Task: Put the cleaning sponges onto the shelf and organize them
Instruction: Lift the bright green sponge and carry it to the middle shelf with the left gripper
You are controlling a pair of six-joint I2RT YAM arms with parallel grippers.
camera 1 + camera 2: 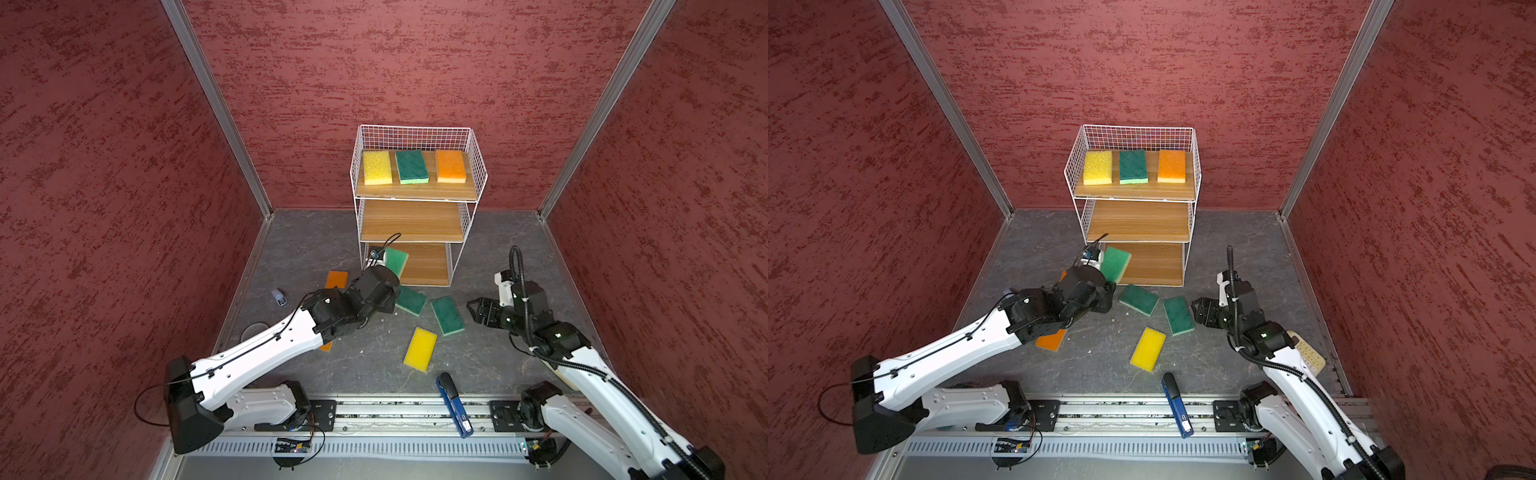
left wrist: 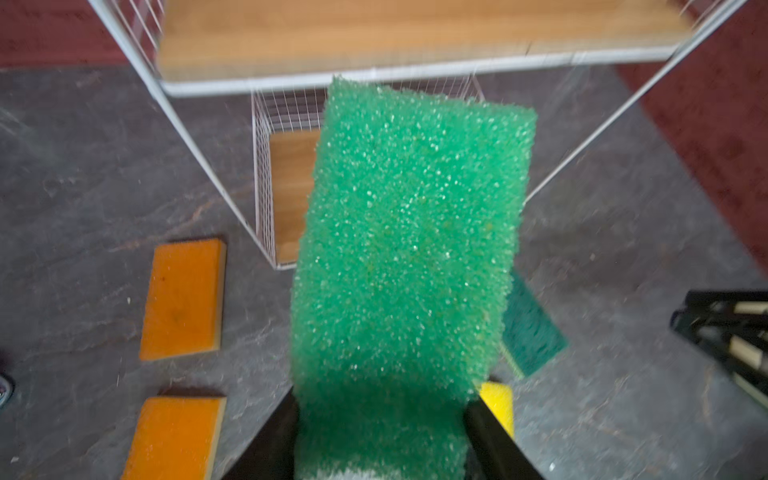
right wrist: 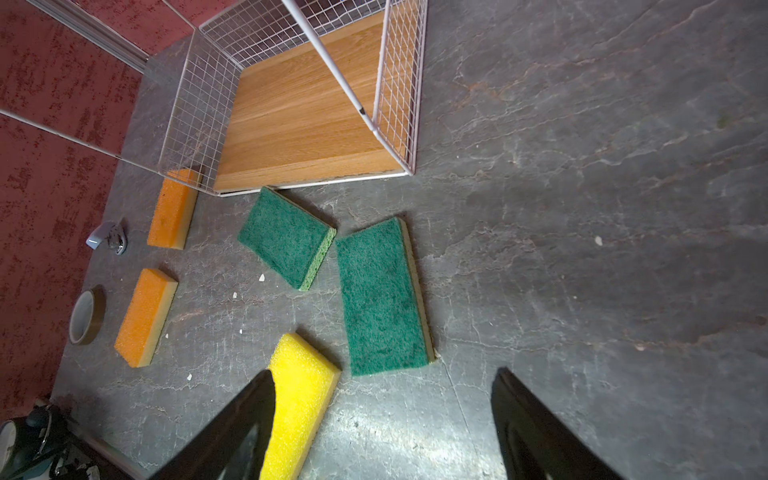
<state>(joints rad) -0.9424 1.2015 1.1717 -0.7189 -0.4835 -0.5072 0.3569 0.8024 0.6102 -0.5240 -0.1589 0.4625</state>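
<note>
Rough red walls [image 1: 104, 166] box in a dark grey, stone-veined floor [image 1: 498, 365]. The shelf [image 1: 411, 220] stands at the back; three sponges [image 1: 411, 166] lie across its top board, long sides running front to back. In front of it, five loose sponges [image 3: 382, 291] lie scattered. The left gripper [image 2: 382, 419] is clamped on a green sponge [image 2: 407, 232], its length aimed at the lower tiers. The right gripper [image 3: 382, 374] hangs wide apart, empty.
</note>
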